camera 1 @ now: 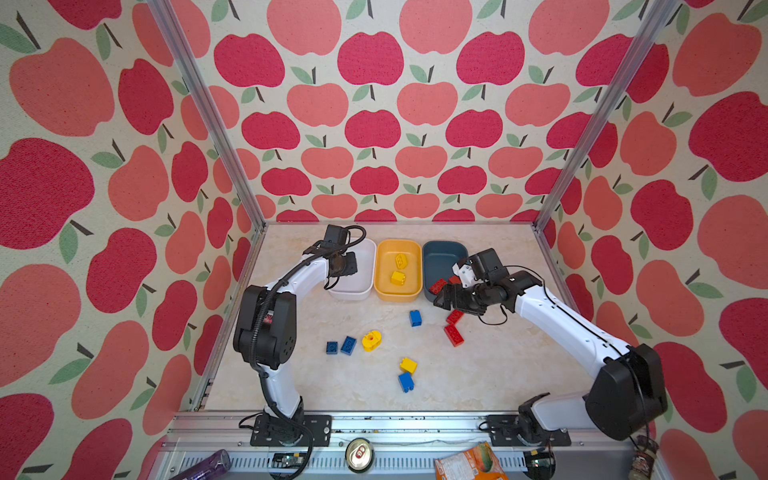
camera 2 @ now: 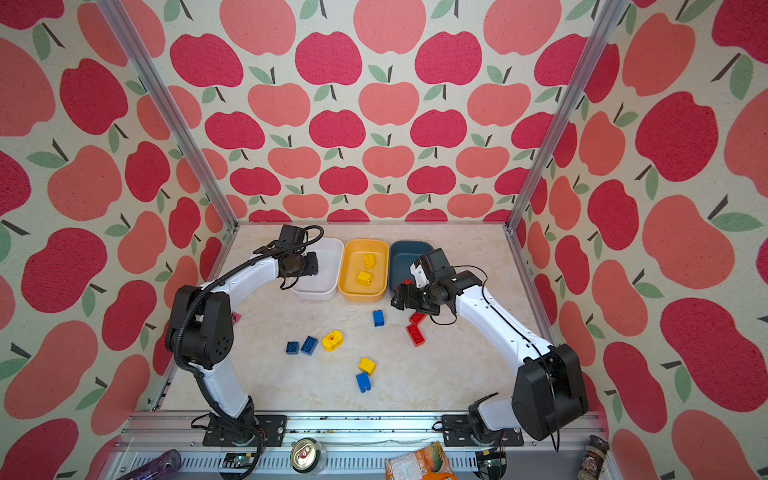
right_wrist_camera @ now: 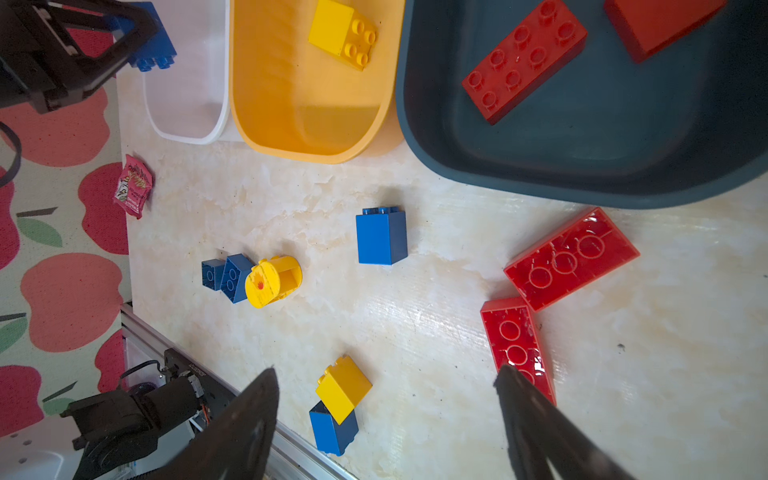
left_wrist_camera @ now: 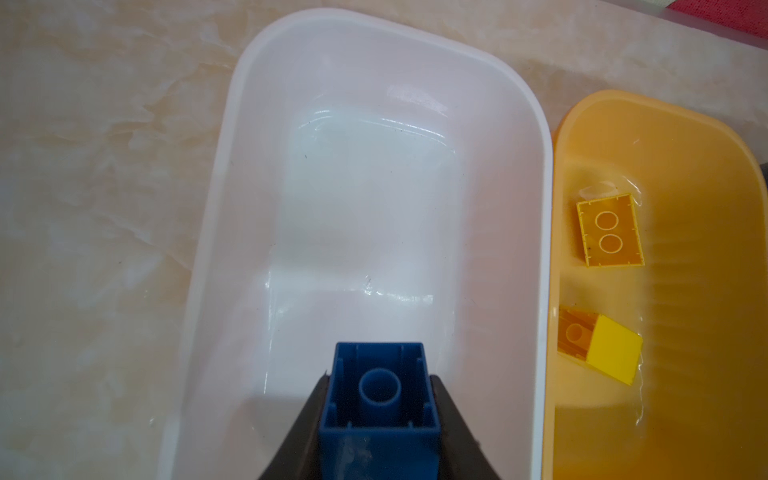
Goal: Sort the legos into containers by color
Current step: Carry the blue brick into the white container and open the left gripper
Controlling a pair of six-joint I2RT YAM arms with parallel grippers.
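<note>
The left end effector [left_wrist_camera: 378, 380] grips a blue brick [left_wrist_camera: 380, 419] above the white tub [left_wrist_camera: 365, 208], at 9 o'clock of the yellow tub [left_wrist_camera: 685, 291]. The right end effector [right_wrist_camera: 386, 374] gapes wide, with two red bricks [camera 1: 454, 334] on the counter [camera 1: 332, 386] at its 6 o'clock.

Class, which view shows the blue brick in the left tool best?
The left wrist view: the blue brick fills the foreground, hollow underside toward the camera, clamped in the left tool over the white tub. The right wrist view shows its studded end; both top views hide it.
</note>
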